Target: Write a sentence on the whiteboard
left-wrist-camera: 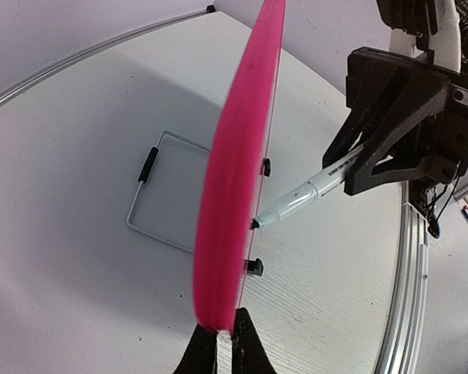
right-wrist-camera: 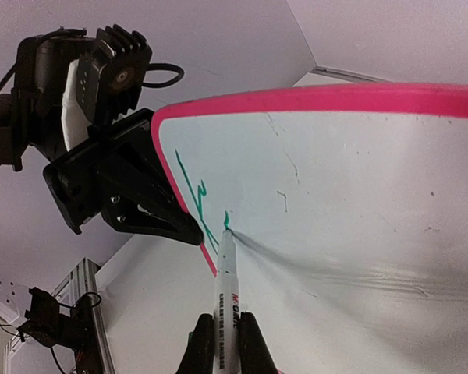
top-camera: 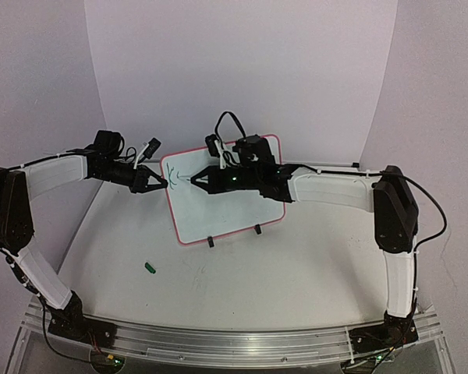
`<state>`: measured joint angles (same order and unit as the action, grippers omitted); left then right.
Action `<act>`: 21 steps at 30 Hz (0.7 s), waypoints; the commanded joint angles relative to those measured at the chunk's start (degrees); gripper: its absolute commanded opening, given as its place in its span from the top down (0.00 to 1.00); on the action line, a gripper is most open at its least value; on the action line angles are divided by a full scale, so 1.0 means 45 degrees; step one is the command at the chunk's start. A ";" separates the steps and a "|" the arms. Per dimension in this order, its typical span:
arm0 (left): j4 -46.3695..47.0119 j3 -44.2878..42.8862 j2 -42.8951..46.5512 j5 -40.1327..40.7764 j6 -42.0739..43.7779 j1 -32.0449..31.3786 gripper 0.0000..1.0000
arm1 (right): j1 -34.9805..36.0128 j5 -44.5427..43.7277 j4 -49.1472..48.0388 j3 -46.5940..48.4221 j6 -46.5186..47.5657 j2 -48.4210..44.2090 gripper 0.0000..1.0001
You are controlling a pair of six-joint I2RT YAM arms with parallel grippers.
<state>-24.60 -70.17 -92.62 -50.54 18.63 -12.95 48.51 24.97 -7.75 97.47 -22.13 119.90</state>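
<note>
The whiteboard [top-camera: 218, 220] is pictured standing on its two black feet [top-camera: 210, 242] at the centre of the white worktop [top-camera: 296, 269], its red frame clenched at the 9 o'clock edge by the left jaws. A white marker [right-wrist-camera: 225, 284] with a green tip is grasped by the right jaws, which are extended across the board's face from 3 o'clock. The marker's tip is pressed to the surface close to the 9 o'clock edge, just beside the left jaws. Of the sentence [right-wrist-camera: 195, 187], only a few thin green strokes are shown, set toward the board's 10 o'clock corner. A small green piece [top-camera: 150, 267], too small to be identified, is seen lying on the worktop at 7 o'clock from the board, well apart from it. On the board's other side, a wire frame [left-wrist-camera: 160, 199] with a black sleeve is seen lying flat.
</note>
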 commanded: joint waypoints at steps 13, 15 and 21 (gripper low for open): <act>-0.0952 -0.0169 0.0079 0.1015 0.0438 -0.0202 1.00 | -0.0013 0.0899 -0.0962 -0.1438 -0.0057 -0.1339 1.00; -0.0935 -0.0168 0.0090 0.1015 0.0431 -0.0205 1.00 | -0.0005 0.1097 -0.1289 -0.1618 -0.0089 -0.1629 1.00; -0.0943 -0.0192 0.0077 0.0998 0.0443 -0.0199 1.00 | -0.0004 0.0954 -0.1642 -0.1441 -0.0199 -0.1764 1.00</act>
<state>-25.10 -70.46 -92.62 -50.26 18.68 -13.04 48.56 28.64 -11.05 89.82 -22.70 115.37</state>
